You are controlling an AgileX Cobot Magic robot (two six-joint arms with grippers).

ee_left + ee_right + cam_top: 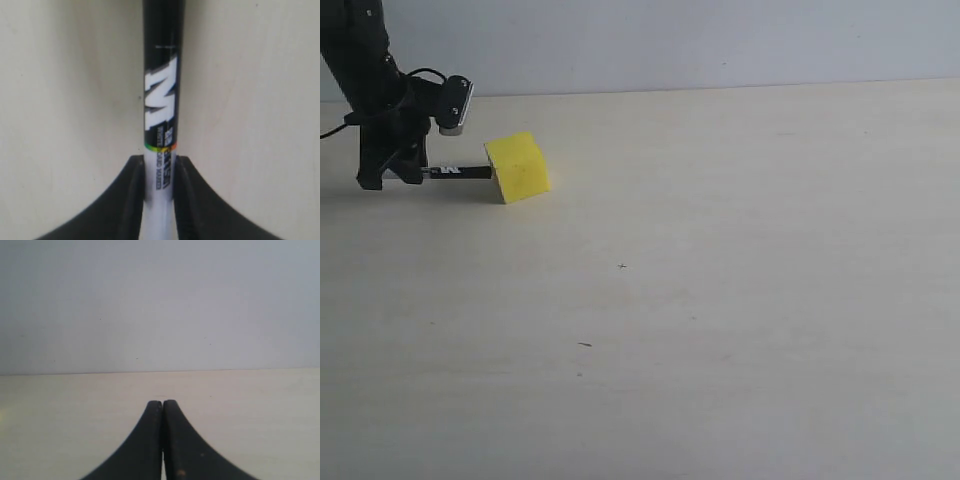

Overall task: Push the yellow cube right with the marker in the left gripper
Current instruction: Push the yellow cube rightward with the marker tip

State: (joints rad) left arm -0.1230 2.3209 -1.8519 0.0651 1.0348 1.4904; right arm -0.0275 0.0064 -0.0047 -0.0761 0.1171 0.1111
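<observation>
The yellow cube (520, 167) rests on the pale table at the upper left of the exterior view. My left gripper (412, 172) is just left of it, shut on the marker (460, 172), which lies level and points right; its black end reaches the cube's left face. In the left wrist view the marker (161, 100) runs straight out from between the black fingers (132, 200), white barrel gripped, black labelled part ahead; the cube does not show there. My right gripper (162, 403) is shut with nothing in it and is out of the exterior view.
The pale wooden table (720, 300) stretches to the right of the cube and toward the front, with a few tiny dark specks (584, 344). A light grey wall (720, 40) stands behind the far edge.
</observation>
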